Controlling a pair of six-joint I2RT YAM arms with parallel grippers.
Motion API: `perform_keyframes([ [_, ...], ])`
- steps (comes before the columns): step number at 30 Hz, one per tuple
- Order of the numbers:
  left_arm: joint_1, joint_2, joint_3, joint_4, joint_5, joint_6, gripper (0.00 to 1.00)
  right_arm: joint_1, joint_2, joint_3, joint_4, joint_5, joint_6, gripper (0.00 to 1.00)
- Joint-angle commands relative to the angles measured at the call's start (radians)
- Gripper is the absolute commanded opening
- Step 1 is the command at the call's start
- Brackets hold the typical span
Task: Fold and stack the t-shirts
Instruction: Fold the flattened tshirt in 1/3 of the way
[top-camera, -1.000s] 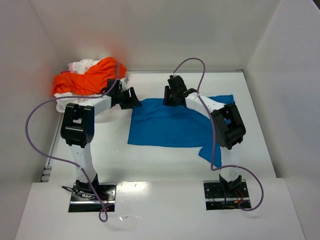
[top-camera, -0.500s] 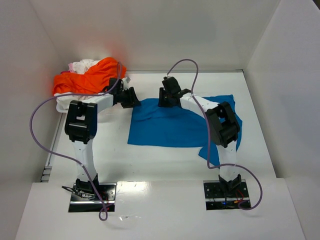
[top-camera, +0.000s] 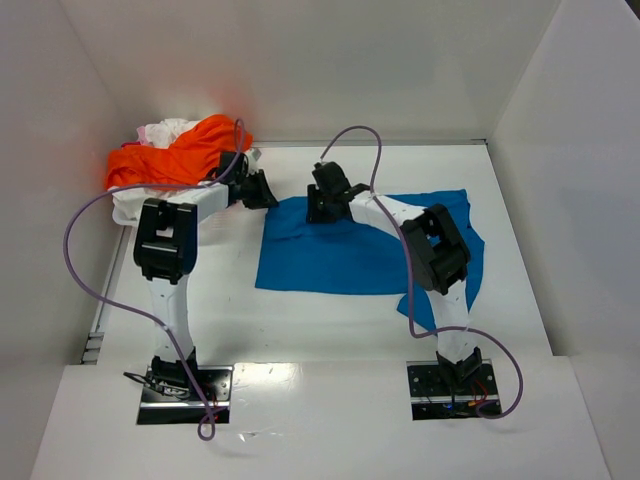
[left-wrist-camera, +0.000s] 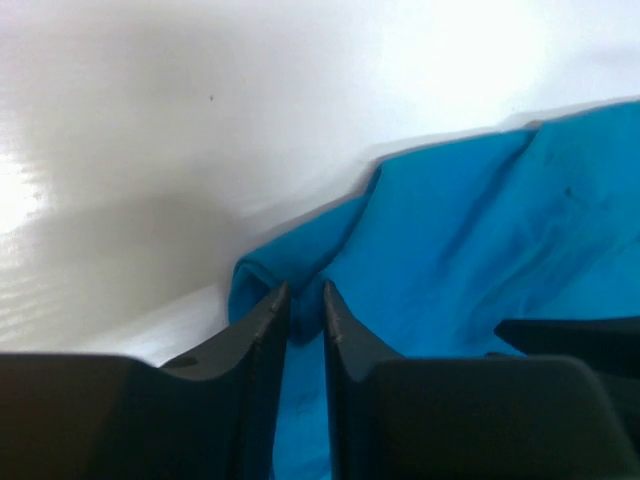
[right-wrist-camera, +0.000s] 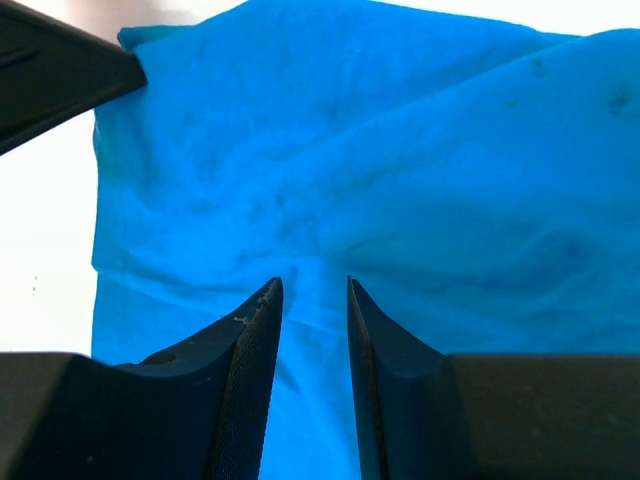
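Note:
A bright blue t-shirt (top-camera: 340, 255) lies spread across the middle of the table. My left gripper (top-camera: 262, 192) is at its far left corner. In the left wrist view its jaws (left-wrist-camera: 306, 300) are pinched on a rolled fold of the blue cloth (left-wrist-camera: 450, 230). My right gripper (top-camera: 318, 208) sits on the shirt's far edge, a little to the right of the left one. In the right wrist view it (right-wrist-camera: 314, 295) is part open over a raised ridge of blue cloth (right-wrist-camera: 400, 150), with creases running into the jaws. An orange t-shirt (top-camera: 175, 155) and a white one (top-camera: 165, 130) are heaped at the far left.
White walls enclose the table on the left, far and right sides. The heap of shirts lies just behind my left gripper. Purple cables loop above both arms. The left gripper's dark finger (right-wrist-camera: 50, 70) shows at the top left of the right wrist view.
The left gripper's jaws have closed onto the blue shirt's corner. The right gripper has moved left along the far edge, so the two grippers are closer together.

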Motion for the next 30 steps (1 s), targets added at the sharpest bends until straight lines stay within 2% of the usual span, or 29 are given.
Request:
perform_keyframes([
  [1,0.005,0.032,0.046,0.027,0.0,0.01,0.25,0.016,0.012,0.044,0.026,-0.009,-0.009,0.38],
  [3,0.005,0.032,0.046,0.027,0.0,0.001,0.21,0.016,0.023,0.044,0.026,-0.009,-0.009,0.38],
  [7,0.005,0.032,0.046,0.027,-0.049,-0.01,0.03,0.016,0.034,0.053,0.026,-0.018,-0.009,0.38],
  [8,0.005,0.032,0.046,0.027,-0.076,-0.019,0.0,0.016,0.043,0.053,0.026,-0.018,-0.009,0.33],
  [15,0.037,-0.014,0.03,0.095,-0.11,-0.039,0.0,0.016,0.043,0.032,0.017,-0.018,-0.009,0.14],
  [19,0.059,-0.014,0.055,0.095,-0.084,-0.03,0.04,0.016,0.052,0.032,0.017,-0.018,-0.009,0.07],
  [23,0.068,-0.014,0.055,0.105,-0.074,-0.009,0.11,0.016,0.061,0.023,0.017,-0.018,-0.009,0.07],
  [24,0.068,-0.014,0.055,0.105,-0.073,-0.008,0.13,0.016,0.061,0.023,0.017,-0.018,-0.009,0.09],
  [25,0.068,-0.014,0.055,0.105,-0.06,-0.008,0.17,0.016,0.061,0.023,0.017,-0.018,-0.009,0.21],
  [28,0.068,-0.014,0.055,0.105,-0.047,0.001,0.2,0.026,0.061,0.023,0.017,-0.018,-0.018,0.4],
  [29,0.068,-0.014,0.055,0.105,-0.038,0.001,0.22,0.026,0.061,0.033,0.017,-0.018,-0.018,0.5],
  [30,0.068,-0.014,0.055,0.105,-0.038,0.001,0.23,0.026,0.061,0.046,0.017,-0.006,-0.018,0.54],
])
